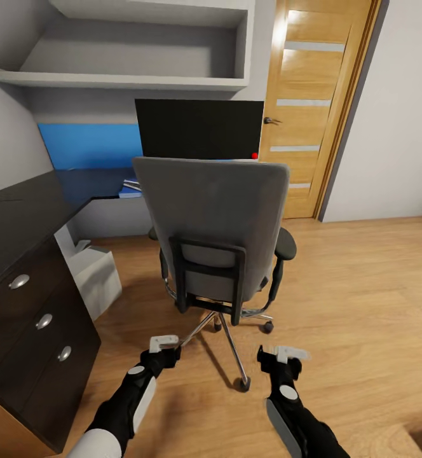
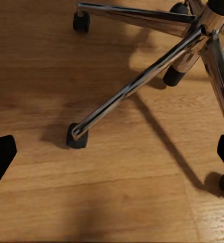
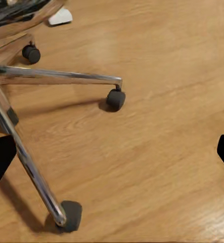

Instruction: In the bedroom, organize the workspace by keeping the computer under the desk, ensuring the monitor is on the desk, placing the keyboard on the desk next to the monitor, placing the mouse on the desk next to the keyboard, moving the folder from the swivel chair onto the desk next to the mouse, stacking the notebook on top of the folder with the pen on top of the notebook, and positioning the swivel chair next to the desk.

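Grey upholstered swivel chair (image 1: 217,222) turns its back to you, so raise both wide-open hands, left hand (image 1: 164,348) and right hand (image 1: 286,354), to its black back frame (image 1: 209,280) and push gently toward the glossy black surface (image 1: 27,216).

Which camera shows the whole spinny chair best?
The head view: the swivel chair shows whole there, grey back toward the camera, arms, chrome base and casters. The left wrist view and right wrist view catch just chrome legs and casters on the wooden floor.
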### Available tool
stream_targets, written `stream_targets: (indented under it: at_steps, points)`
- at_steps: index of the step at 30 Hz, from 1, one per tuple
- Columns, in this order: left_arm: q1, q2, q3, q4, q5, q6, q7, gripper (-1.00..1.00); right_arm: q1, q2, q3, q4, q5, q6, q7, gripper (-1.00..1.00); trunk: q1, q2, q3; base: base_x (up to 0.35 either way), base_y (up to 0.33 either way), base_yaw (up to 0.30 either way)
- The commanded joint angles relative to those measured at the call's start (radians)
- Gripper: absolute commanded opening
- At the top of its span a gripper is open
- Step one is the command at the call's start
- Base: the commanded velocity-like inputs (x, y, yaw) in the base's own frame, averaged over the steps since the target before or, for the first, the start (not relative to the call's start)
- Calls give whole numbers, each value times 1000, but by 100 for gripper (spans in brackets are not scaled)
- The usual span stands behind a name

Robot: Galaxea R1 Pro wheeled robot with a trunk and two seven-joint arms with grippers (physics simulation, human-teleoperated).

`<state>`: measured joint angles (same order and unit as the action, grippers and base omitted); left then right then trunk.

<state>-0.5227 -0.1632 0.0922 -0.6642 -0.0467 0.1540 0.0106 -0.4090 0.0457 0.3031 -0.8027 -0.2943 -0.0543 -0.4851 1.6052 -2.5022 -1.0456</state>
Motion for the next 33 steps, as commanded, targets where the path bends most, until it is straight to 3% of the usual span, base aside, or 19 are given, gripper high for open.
stream_targets:
  at_steps: [1,2,4,6,12,22,23,27,33]
  points:
    - [0,-1,15,-2,-5,6,0,100,-1,-7,-22,2,-10,-6,-5,100,0,0,-1,-2,0,0]
    - [0,-1,30,-4,-4,6,0,100,-3,-23,-69,9,-11,-6,-4,100,0,0,-1,0,0,0]
    - [0,1,40,-6,-4,6,1,100,-5,-40,-109,20,-12,-6,-3,100,0,0,-1,0,0,0]
    - [0,5,52,-10,-4,6,1,100,-25,-75,-168,53,-14,-6,-1,100,0,0,-1,0,0,0]
    - [0,10,69,-66,7,5,-1,100,-69,-114,-234,109,-22,-11,1,100,0,0,-1,0,0,0]
    - [10,11,87,-300,79,14,-8,100,-89,-143,-268,137,-24,-15,3,100,0,0,-1,0,0,0]
    - [64,11,87,-440,94,38,-9,100,-90,-146,-270,136,-24,-14,3,100,0,0,-1,0,0,0]
    - [125,9,86,-578,99,103,-9,100,-91,-146,-269,131,-23,-15,3,100,0,0,-1,0,0,0]
    - [161,8,86,-663,102,164,-11,100,-91,-146,-265,118,-22,-16,3,100,0,0,-1,0,0,0]
